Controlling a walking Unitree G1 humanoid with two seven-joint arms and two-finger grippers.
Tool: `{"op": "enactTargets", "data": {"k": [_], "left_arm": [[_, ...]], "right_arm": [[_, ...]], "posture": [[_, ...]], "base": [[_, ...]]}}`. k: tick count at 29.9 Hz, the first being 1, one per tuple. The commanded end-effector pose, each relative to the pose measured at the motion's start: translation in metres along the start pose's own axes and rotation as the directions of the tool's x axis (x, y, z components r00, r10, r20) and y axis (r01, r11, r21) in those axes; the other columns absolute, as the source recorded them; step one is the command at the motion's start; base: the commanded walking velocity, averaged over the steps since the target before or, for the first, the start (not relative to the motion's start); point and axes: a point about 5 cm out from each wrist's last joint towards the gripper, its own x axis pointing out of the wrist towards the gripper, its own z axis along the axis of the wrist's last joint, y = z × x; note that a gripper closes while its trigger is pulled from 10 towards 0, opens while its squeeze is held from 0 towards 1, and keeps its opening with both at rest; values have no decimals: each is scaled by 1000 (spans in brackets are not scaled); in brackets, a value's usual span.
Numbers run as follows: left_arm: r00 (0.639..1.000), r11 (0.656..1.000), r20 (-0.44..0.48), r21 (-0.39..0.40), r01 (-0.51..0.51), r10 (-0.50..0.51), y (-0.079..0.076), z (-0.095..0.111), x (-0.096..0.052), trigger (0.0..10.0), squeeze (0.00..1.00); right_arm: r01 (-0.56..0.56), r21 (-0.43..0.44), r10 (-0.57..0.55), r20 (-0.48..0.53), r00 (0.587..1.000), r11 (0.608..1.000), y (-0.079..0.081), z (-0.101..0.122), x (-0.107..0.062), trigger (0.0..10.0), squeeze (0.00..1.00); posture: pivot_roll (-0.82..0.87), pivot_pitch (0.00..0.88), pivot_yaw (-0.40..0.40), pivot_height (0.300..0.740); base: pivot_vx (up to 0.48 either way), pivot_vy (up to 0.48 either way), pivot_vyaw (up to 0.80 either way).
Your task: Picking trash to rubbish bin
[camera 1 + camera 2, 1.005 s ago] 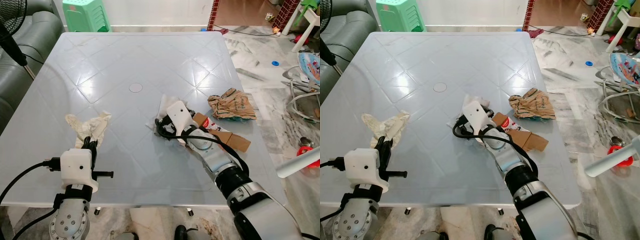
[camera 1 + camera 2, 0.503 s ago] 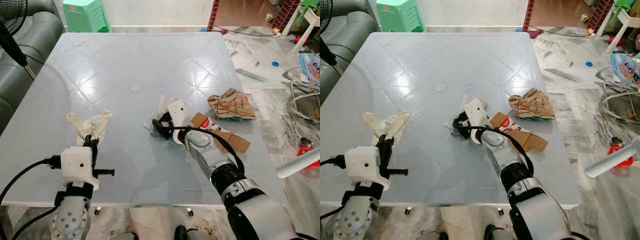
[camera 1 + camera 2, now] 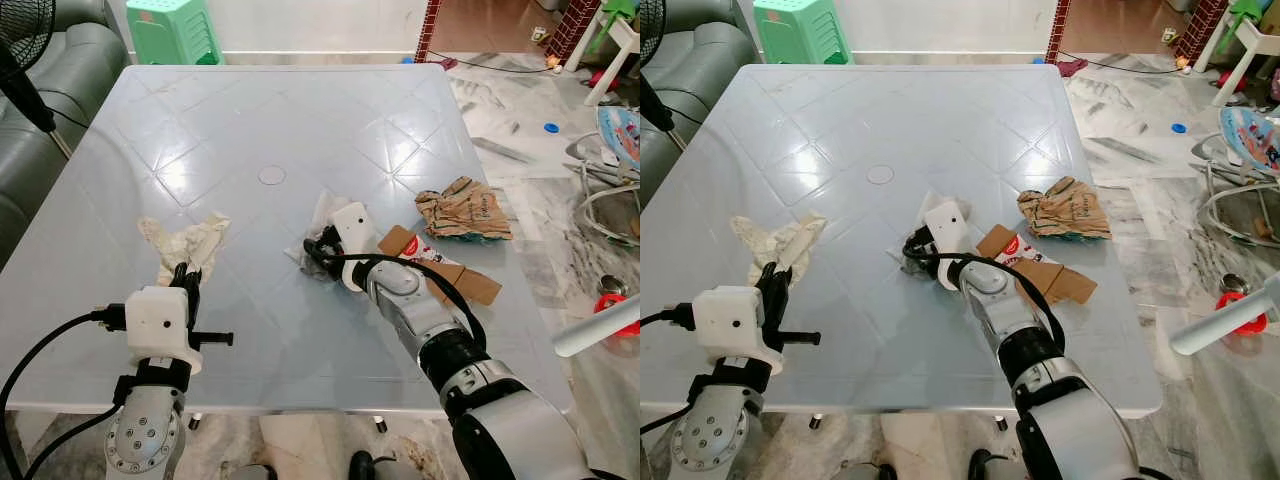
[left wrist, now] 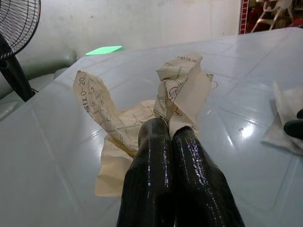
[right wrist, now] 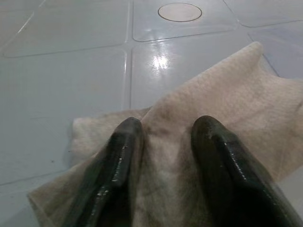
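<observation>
A crumpled cream paper wrapper (image 3: 186,233) is held above the pale blue table (image 3: 270,110) near its left side. My left gripper (image 3: 186,274) is shut on its near edge; in the left wrist view the two fingers (image 4: 156,142) press together with the wrapper (image 4: 182,80) rising from their tips. A white tissue (image 3: 326,213) lies mid-table. My right gripper (image 3: 318,256) is low on it, open, and its fingertips (image 5: 127,135) rest on the tissue (image 5: 227,109) with a fold bunched between them.
A crumpled brown paper bag (image 3: 463,210) and a flat cardboard piece with a red logo (image 3: 442,270) lie right of the tissue. A green stool (image 3: 172,30) stands beyond the table. A grey sofa (image 3: 40,110) and a fan are left. Clutter covers the floor at right.
The left gripper and the wrapper have shifted slightly forward and right together. The right gripper has slid left, lower onto the tissue.
</observation>
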Motion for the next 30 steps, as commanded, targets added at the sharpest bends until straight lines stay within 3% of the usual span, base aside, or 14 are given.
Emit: {"op": "enactTargets", "data": {"k": [1, 13, 21, 30], "left_arm": [[1000, 1000, -18, -8, 8, -8, -2, -3, 0, 0, 0], [999, 999, 33, -32, 29, -28, -10, 5, 17, 0, 0], [998, 999, 66, -40, 20, -17, -10, 9, 29, 0, 0], [996, 999, 86, -35, -5, 8, -3, 12, 42, 0, 0]], "right_arm": [[-8, 17, 9, -8, 1000, 1000, 2, -6, -2, 0, 0], [8, 66, -14, 87, 996, 998, -1, 3, -7, 0, 0], [119, 73, -134, 257, 957, 990, -9, 21, -32, 0, 0], [267, 131, -295, 299, 907, 955, -26, 22, -60, 0, 0]], "posture": [[36, 148, -41, 740], [22, 138, -31, 740], [10, 127, -21, 740], [-8, 107, -8, 740]], "base": [[0, 0, 0], [0, 0, 0], [0, 0, 0], [0, 0, 0]]}}
